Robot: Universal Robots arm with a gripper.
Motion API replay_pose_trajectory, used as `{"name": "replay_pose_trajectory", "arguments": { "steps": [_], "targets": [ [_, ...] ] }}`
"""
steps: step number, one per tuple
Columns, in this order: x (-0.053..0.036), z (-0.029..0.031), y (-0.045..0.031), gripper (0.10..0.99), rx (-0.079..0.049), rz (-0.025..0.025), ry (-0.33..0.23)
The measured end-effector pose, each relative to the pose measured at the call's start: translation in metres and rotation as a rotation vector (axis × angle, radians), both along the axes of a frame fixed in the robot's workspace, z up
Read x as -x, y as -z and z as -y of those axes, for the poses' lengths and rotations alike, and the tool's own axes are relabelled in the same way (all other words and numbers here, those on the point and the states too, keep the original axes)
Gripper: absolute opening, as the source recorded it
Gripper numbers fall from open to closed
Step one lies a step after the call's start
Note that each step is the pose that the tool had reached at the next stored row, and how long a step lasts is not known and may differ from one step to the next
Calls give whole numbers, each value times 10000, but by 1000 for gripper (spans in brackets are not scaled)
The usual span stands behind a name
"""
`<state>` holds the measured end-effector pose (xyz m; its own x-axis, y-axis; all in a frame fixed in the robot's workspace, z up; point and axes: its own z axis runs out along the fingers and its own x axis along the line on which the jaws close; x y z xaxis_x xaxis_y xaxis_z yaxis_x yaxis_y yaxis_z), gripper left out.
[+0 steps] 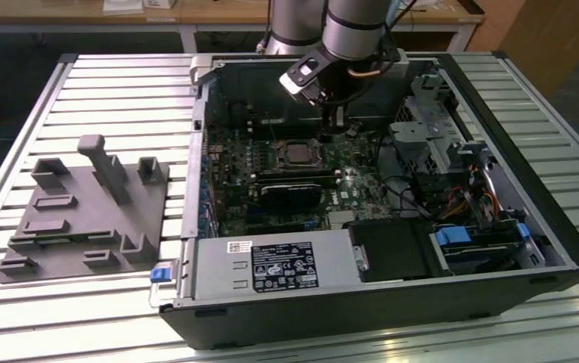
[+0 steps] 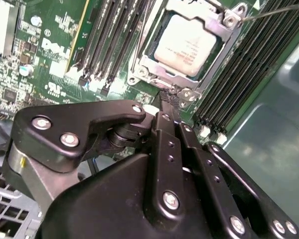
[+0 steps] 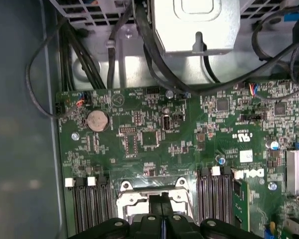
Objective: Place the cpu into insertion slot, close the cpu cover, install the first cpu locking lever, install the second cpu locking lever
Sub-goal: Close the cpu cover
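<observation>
Just ahead of the tool [image 2: 168, 98], whose two fingers are pressed together with nothing visible between them, the cpu [image 2: 187, 42] lies seated in the insertion slot [image 1: 275, 155]. The cpu cover [image 2: 217, 52] is down flat around its pale face. The tips sit at the near corner of that frame; whether they touch it is hard to say. A thin locking lever [image 2: 274, 11] stands free beyond the far corner, so the step in hand looks like lever work. Done well, it calls for a low, steady push along the lever's own arc, keeping the tips off the chip face and off the memory slots [image 2: 112, 35] that flank the socket. Well off to the exterior view's left of the tool, a grey moulded fixture [image 1: 83, 204] rests on the slatted metal surface [image 1: 118, 83]. The open computer case [image 1: 370, 318] sits beneath the arm, and wooden furniture [image 1: 542, 38] stands behind, to the exterior view's right.
</observation>
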<state>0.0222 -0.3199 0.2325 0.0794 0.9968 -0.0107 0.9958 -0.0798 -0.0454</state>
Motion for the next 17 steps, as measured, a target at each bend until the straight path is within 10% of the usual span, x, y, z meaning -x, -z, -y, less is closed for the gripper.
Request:
{"name": "replay_pose_trajectory", "arguments": {
  "steps": [3,8,17],
  "targets": [
    [37,0,6,106,0,297,-16],
    [132,0,16,106,0,522,-37],
    [235,0,41,106,-37,609,-311]
  ]
}}
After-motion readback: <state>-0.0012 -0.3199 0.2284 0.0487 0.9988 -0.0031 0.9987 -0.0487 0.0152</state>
